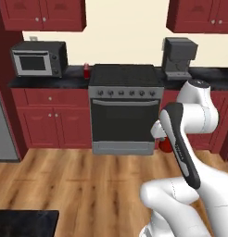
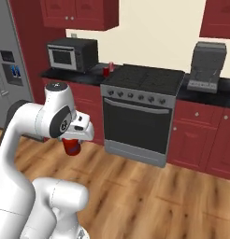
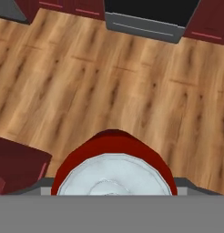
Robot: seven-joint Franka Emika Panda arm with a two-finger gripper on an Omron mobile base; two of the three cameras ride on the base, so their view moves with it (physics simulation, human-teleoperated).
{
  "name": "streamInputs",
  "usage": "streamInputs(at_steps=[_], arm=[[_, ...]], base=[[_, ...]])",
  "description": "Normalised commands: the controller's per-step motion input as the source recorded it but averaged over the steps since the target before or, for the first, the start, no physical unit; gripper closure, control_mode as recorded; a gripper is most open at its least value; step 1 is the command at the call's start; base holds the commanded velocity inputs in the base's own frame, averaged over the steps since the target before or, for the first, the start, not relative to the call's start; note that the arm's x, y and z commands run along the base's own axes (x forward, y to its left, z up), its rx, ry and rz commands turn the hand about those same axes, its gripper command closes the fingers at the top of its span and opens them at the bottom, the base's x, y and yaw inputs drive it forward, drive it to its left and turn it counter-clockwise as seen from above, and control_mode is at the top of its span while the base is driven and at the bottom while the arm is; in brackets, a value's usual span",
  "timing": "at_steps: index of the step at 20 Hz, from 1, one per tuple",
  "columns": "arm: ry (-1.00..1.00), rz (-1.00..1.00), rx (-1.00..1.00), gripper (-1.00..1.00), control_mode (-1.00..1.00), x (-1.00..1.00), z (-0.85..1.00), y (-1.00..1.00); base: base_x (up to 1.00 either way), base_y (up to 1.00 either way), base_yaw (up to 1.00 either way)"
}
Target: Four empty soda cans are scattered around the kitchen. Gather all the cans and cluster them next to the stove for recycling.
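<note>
Hand view shows the held red can's [image 3: 114, 168] silver top; the base views do not. Three cans are visible: this one, clamped in the gripper [image 2: 72, 142], and two more just left of the stove [image 1: 124, 109].

The arm [image 1: 199, 115] is glossy white, built of fat rounded links that swell into bulbous joints. A dark grey band with small pale lettering runs along one link, and dark round caps close the joint ends. The white base [image 2: 61, 205] is smooth and rounded.
</note>
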Motion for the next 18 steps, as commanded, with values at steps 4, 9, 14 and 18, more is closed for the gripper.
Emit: streamInputs(at_steps=[4, 9, 14, 18], arm=[[0.0, 0.0, 0.0, 1.0, 1.0, 0.0, 0.0, 0.0], [0.0, 0.0, 0.0, 1.0, 1.0, 0.0, 0.0, 0.0], [0.0, 0.0, 0.0, 1.0, 1.0, 0.0, 0.0, 0.0], [0.0, 0.0, 0.0, 1.0, 1.0, 0.0, 0.0, 0.0]], base=[[0.71, 0.0, 0.21], [0.63, 0.0, 0.19], [0.52, 0.01, 0.15], [0.48, 0.17, 0.02]])
